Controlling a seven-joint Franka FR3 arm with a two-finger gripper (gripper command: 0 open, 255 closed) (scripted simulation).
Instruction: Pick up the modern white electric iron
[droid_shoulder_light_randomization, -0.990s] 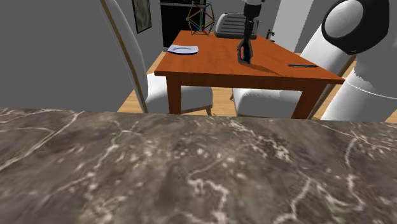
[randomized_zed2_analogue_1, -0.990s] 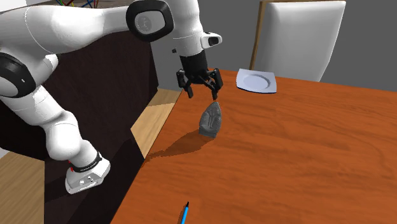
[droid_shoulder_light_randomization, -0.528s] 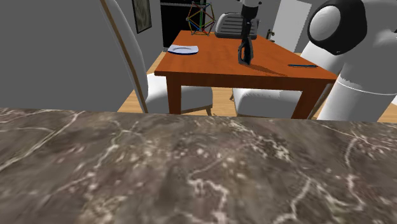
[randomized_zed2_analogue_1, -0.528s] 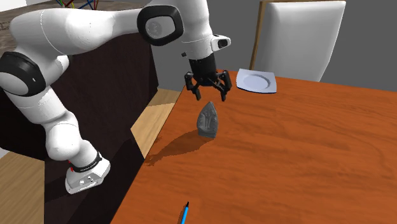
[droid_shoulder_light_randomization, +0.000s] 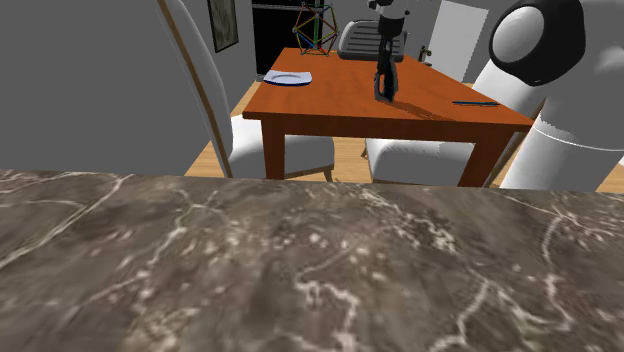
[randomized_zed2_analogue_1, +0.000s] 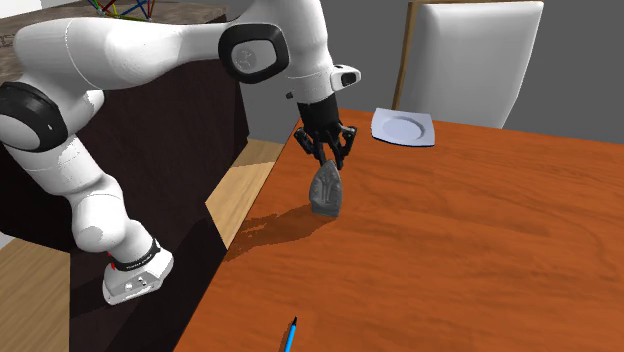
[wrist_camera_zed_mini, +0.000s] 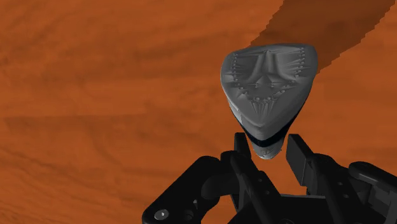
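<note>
**Pincer open around the nose of a standing iron**

Grey walls stand behind a reddish wooden table (randomized_zed2_analogue_1: 480, 230), which carries everything that matters here. The pincer (wrist_camera_zed_mini: 265, 146) comes straight down from above and is still open at the iron (randomized_zed2_analogue_1: 328, 190), its two black fingers (wrist_camera_zed_mini: 300, 156) on either side of the narrow nose.

The iron is drawn grey with a dark band. It stands upright on its heel, close to the table edge on the arm's side, with its nose at 12 o'clock. That pose probably explains the approach, since the nose looks like the slimmest part a pincer can reach from above. The heel appears to rest on the wood, so the iron is not yet lifted.

In the second exterior view a white plate (randomized_zed2_analogue_1: 404, 127) lies at 2 o'clock from the iron, well apart. A dark blue pen (randomized_zed2_analogue_1: 288, 336) lies at 6 o'clock, and neither is in the way of a lift. A white chair (randomized_zed2_analogue_1: 475, 60) stands at 1 o'clock, beyond the plate.

That view holds one iron, one plate, one pen and one chair.
</note>
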